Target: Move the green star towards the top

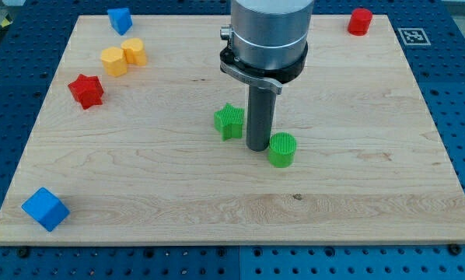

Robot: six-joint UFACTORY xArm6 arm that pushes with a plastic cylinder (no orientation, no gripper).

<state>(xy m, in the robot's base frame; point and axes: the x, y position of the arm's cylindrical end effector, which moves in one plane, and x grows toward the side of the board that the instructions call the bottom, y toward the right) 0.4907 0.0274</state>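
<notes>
The green star [229, 121] lies near the middle of the wooden board [139, 179]. My tip [256, 147] stands on the board just right of the star and slightly lower, with a small gap between them. A green cylinder [281, 149] stands just right of my tip, almost touching it. The rod rises from the tip into the arm's grey body at the view's top.
A red star [86, 91] lies at the left, with two yellow blocks [114, 61] [134, 51] above it. A blue block [120, 20] is at top left, a blue cube [44, 208] at bottom left, a red cylinder [360, 21] at top right.
</notes>
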